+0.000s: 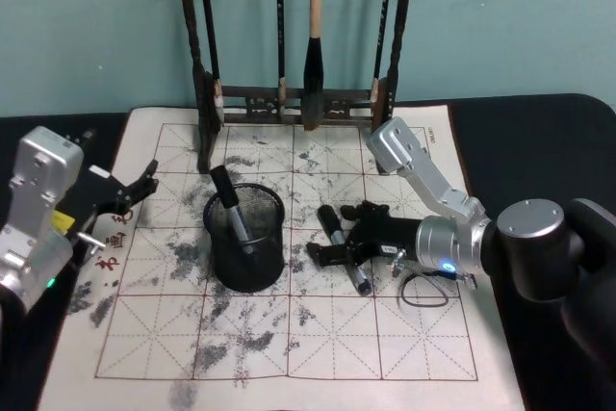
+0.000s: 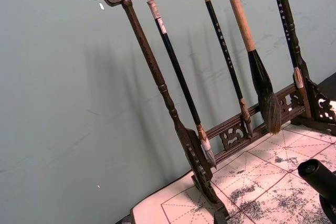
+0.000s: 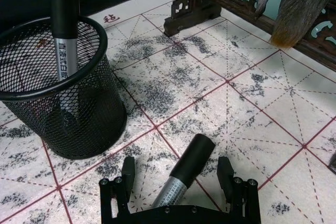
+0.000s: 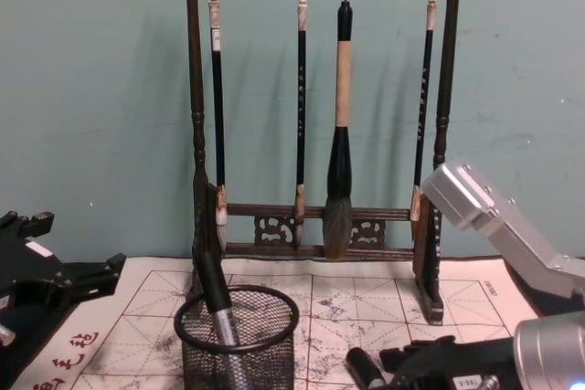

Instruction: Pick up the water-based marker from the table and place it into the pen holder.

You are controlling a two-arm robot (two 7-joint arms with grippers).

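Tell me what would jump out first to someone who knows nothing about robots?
A carved brush rack hung with four brushes stands at the back of the mat. Before it, a black mesh pen holder holds one marker, and the open right tool straddles a second marker on the ink-smudged paper. The left tool sits at the left edge.

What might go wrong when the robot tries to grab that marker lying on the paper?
1. The right gripper has its jaws open on both sides of the water-based marker. The marker is round, so it could roll or slip away as they close.
2. The pen holder stands close by with another marker leaning in it. A low carry might knock it over.
The left gripper sits idle at the left edge of the calligraphy mat.
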